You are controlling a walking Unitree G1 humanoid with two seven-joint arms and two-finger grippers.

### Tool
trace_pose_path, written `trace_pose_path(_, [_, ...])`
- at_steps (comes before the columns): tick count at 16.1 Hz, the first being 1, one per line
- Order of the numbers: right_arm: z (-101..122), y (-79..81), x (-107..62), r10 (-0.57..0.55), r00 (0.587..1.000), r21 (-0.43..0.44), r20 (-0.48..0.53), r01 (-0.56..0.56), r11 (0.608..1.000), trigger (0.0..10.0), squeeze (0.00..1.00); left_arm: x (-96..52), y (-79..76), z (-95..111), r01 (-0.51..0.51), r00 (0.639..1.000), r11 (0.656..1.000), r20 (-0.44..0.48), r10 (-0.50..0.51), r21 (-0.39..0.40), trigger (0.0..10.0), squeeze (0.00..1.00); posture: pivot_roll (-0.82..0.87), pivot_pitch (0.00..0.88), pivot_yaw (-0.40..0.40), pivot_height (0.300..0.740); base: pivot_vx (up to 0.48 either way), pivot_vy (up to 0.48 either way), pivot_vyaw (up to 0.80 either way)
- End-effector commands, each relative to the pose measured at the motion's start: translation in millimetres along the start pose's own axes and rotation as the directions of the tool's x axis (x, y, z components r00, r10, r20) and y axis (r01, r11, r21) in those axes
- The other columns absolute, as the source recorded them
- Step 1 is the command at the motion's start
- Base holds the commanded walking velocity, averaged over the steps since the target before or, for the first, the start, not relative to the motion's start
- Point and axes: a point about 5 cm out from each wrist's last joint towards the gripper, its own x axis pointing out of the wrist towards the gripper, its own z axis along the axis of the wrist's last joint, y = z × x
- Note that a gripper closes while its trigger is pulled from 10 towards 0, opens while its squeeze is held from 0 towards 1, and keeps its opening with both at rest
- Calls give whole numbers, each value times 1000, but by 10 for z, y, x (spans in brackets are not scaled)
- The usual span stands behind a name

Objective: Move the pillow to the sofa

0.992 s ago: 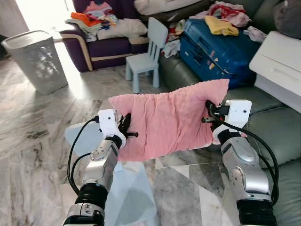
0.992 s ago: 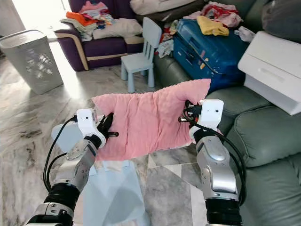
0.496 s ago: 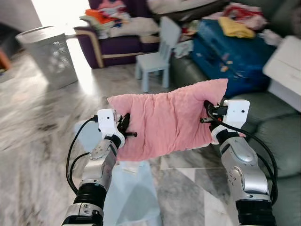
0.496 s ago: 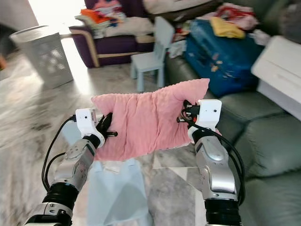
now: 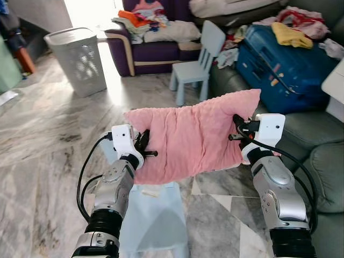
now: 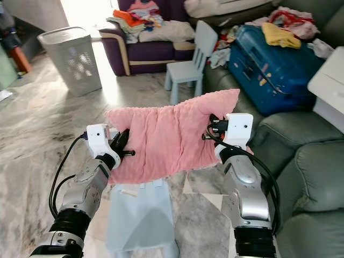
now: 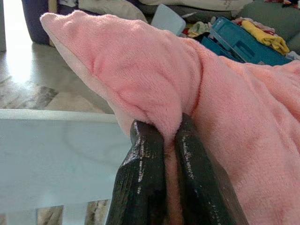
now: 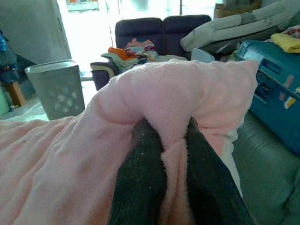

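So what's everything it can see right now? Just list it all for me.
pillow: one, pink, held up between both grippers
green sofa: one, on the robot's right
suitcase: one, blue, lying on the green sofa, yellow cloth on top
purple sofa: one, far side, heaped with clothes
child's chair: one, pale blue, beside the green sofa
laundry basket: one, grey, far left on the floor
low chair: one, pale blue, below the pillow
left gripper: black, pinching the pillow's edge
right gripper: black, pinching the other edge
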Motion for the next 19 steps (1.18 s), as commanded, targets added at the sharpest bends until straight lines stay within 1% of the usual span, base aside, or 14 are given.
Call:
trace_pose_path(1, [108,37,9,17,999,-8,50,-17,1000,10000,0,13,-25,42,11,1000,1000,11,-12,15,10000,0,-235,0,35,740,0,0,0])
trace_pose_path(6, [102,34,4,19,999,-10,44,-19,1000,10000,0,8,-25,27,0,1000,1000,8,0,-18,10000,0,-238,0,33,740,0,0,0])
trace_pose_path(19, [102,32,2,18,999,-9,43,-18,1000,10000,0,8,-29,26,1,1000,1000,8,-1,-20,10000,0,-239,0,33,740,0,0,0])
